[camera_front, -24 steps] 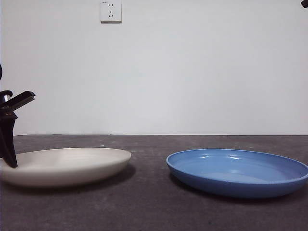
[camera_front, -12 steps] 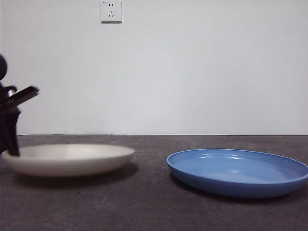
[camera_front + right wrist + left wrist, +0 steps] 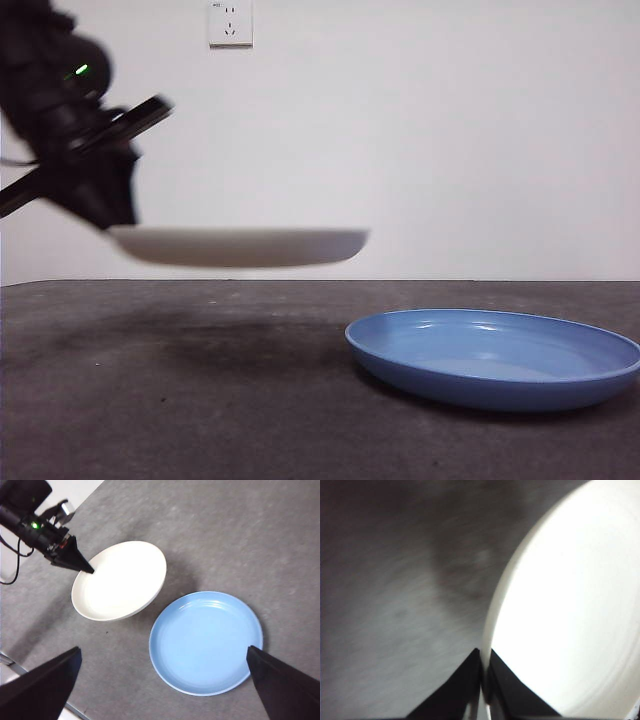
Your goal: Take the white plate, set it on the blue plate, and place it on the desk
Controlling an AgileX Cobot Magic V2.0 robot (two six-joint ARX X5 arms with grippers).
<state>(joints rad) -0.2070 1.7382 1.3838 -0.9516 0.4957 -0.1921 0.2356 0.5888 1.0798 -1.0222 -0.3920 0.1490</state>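
Hanging in the air above the desk (image 3: 200, 400), the white plate (image 3: 240, 246) has left the surface it rested on half a second ago — it now floats level, clear of the desk, with a soft shadow under it, and has shifted toward the blue plate (image 3: 495, 358). The left gripper (image 3: 482, 680) has its jaws closed on the white plate's rim at the edge farthest from the blue plate; its arm, earlier a low shape at the front view's edge, now shows higher and larger. The blue plate lies on the desk where it was, beside and below the lifted plate, not touching it. The right gripper (image 3: 162, 680) waits high above both plates — its jaws spread wide apart, holding nothing.
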